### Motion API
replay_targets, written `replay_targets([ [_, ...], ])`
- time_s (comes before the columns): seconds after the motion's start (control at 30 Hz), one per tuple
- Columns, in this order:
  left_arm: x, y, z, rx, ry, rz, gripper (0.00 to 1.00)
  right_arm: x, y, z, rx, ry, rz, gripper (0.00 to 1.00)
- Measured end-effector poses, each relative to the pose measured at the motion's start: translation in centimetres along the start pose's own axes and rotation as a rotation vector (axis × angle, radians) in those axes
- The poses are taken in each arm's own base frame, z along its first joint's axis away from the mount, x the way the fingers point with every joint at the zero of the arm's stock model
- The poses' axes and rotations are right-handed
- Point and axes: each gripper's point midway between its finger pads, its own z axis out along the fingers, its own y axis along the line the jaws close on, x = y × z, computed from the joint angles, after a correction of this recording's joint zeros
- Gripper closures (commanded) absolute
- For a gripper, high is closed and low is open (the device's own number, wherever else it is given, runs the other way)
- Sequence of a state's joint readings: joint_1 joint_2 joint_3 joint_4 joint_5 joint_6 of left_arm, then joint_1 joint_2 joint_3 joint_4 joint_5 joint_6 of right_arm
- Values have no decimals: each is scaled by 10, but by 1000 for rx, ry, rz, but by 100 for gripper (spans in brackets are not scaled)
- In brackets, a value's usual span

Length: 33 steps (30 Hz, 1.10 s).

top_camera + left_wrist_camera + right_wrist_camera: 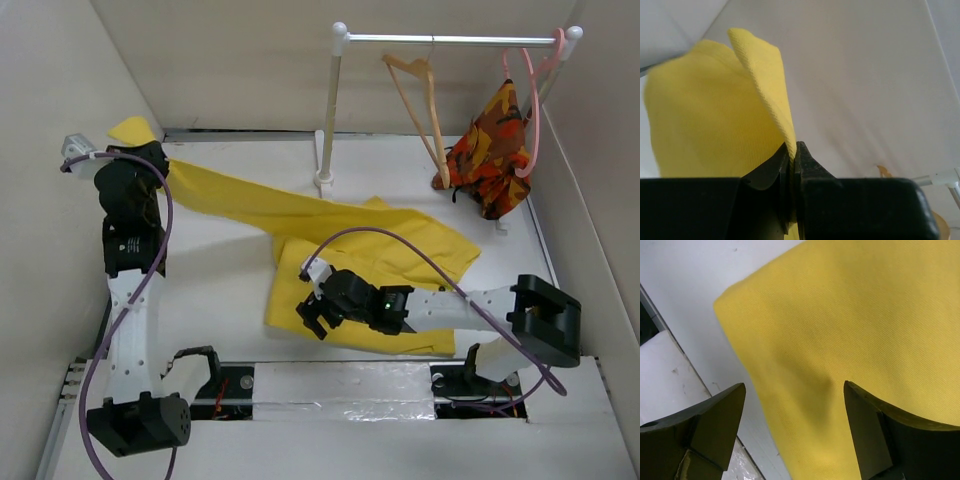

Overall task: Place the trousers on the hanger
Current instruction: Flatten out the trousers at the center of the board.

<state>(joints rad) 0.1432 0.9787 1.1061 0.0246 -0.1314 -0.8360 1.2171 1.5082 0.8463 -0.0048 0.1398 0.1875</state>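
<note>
1. The trousers (370,250) lie across the table (220,300). Their bulk is folded near the centre, and one leg is stretched out toward 10 o'clock.
2. The left gripper (140,150) sits at 10 o'clock at the far end of that leg. Its wrist view (791,150) shows the jaws closed tight on a cloth edge, with a yellow flap standing up above the pinch. This hold probably keeps the leg drawn out straight rather than bunched, so it can be fed over a bar.
3. The right gripper (312,318) is over the 7 o'clock corner of the folded bulk. Its jaws (795,405) are spread wide with nothing between them, and cloth fills the view below. I cannot tell whether the tips touch the fabric. It looks placed to take a second hold near that corner.
4. The hanger (410,66) hangs by its hook from the rail (450,40) at 1 o'clock. It is bare and well apart from the trousers. Hanging there leaves its lower bar free for draping.
5. Beside it, at 2 o'clock, a patterned garment (495,150) hangs on a pink hanger (537,105).
6. The task looks to be at an early stage, because only one end of the trousers is gripped. They will need carrying from the centre toward 1 o'clock, and the loose leg could drag or snag on the rail post on the way.
</note>
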Motion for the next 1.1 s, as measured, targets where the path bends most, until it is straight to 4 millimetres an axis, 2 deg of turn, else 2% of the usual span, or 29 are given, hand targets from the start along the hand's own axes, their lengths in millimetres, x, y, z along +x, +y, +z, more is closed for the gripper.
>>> replay_targets([
  [0.1, 1, 3, 1, -28, 16, 27, 100, 4, -7, -14, 20, -20, 11, 2],
  [0.13, 3, 6, 4, -43, 27, 36, 100, 7, -9, -18, 23, -21, 17, 2],
  [0.27, 13, 19, 39, -120, 74, 67, 100, 34, -12, -16, 34, 40, 31, 5],
  [0.37, 23, 37, 94, -219, 118, 101, 100, 59, -16, -19, 42, 90, 46, 5],
  [0.43, 34, 52, 131, -276, 145, 124, 100, 69, -18, -26, 46, 106, 60, 5],
  [0.53, 58, 86, 173, -372, 196, 157, 100, 61, -19, -39, 45, 71, 81, 5],
  [0.63, 86, 126, 204, -477, 253, 197, 71, 45, -18, -49, 43, 12, 102, 4],
  [0.67, 93, 138, 214, -500, 268, 208, 49, 41, -18, -52, 42, 0, 108, 4],
  [0.73, 108, 159, 229, -541, 304, 229, 42, 38, -16, -56, 39, -13, 116, 3],
  [0.8, 122, 174, 237, -560, 332, 244, 40, 37, -14, -60, 36, -18, 122, 3],
  [0.87, 134, 187, 233, -582, 368, 261, 39, 36, -13, -61, 37, -21, 129, 4],
  [0.97, 137, 194, 222, -588, 379, 280, 41, 37, -13, -61, 39, -18, 135, 9],
  [1.0, 136, 193, 217, -585, 380, 281, 42, 38, -13, -60, 40, -15, 136, 14],
  [1.03, 135, 193, 213, -579, 373, 281, 45, 39, -13, -59, 43, -10, 136, 28],
  [1.07, 130, 195, 202, -585, 373, 279, 47, 41, -13, -59, 44, -6, 134, 33],
  [1.1, 126, 196, 196, -580, 363, 275, 48, 41, -12, -58, 45, -4, 137, 46],
])
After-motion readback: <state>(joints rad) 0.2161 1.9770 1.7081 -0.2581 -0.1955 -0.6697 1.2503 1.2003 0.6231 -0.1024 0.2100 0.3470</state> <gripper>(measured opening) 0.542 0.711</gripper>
